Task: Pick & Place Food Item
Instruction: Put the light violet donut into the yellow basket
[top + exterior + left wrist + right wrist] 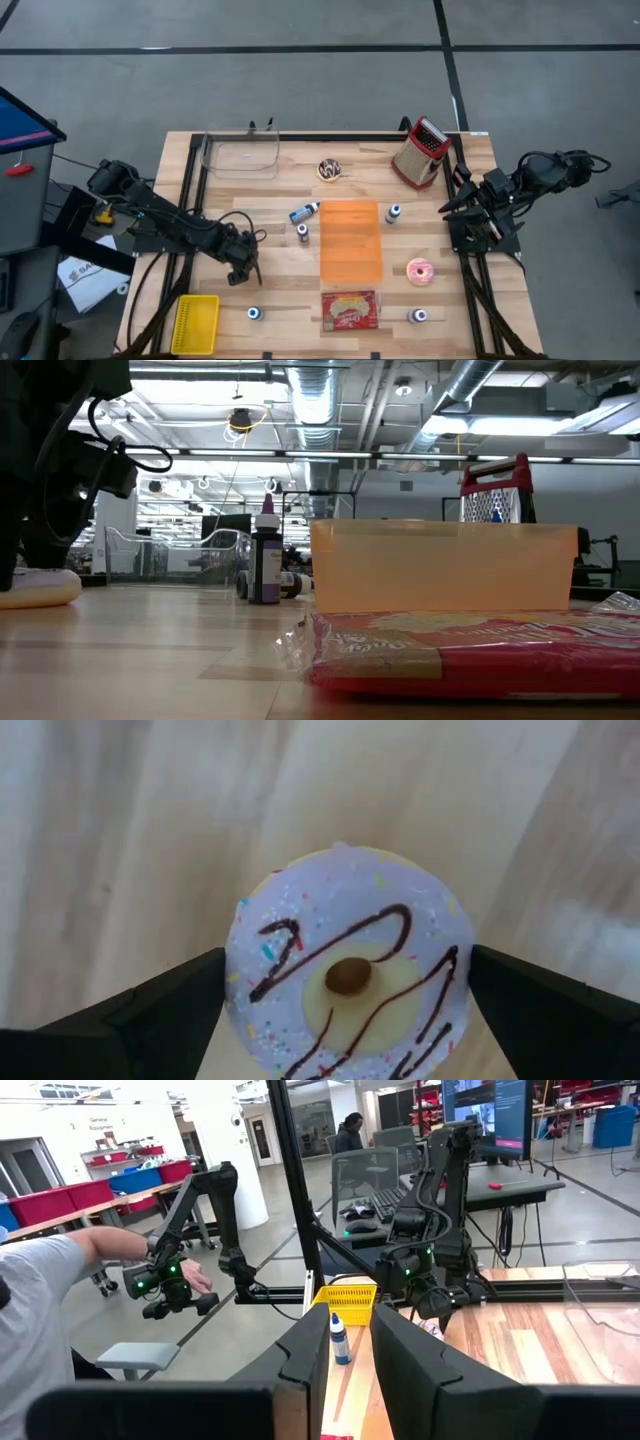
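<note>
Left gripper (pixel 243 270) low over the table's left half, fingers (pixel 150 1020) spread wide either side of a purple-iced donut (pixel 350 975) with chocolate drizzle; donut lies flat on the wood, not clamped. Right gripper (pixel 452 204) parked at the right edge, jaws nearly together, holding nothing.

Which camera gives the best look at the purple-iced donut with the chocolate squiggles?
The left wrist view: the purple-iced donut fills the picture, lying on the wood between the left gripper's open jaws. In the high view that gripper covers it. The low view shows only a pale edge. The right wrist view shows only a small part of it.
</note>
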Motion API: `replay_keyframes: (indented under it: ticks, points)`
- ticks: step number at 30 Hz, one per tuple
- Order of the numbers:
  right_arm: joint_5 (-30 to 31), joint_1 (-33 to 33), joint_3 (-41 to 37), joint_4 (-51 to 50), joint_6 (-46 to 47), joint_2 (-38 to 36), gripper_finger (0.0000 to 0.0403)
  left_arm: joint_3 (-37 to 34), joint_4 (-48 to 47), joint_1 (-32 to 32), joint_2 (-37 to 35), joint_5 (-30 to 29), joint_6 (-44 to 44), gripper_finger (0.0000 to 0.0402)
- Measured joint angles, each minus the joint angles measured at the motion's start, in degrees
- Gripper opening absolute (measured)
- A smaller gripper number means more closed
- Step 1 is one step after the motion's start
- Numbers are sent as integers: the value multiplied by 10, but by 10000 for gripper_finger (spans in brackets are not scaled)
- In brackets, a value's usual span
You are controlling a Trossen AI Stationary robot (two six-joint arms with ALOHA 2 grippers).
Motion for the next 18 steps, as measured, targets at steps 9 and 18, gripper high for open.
replay_keyframes:
  ticks: [9,18]
  points:
    - [0,0,0,7,0,2,73,0,-2,14,-69,20,-4,400]
    - [0,0,0,9,0,2,73,0,-8,14,-82,16,-9,400]
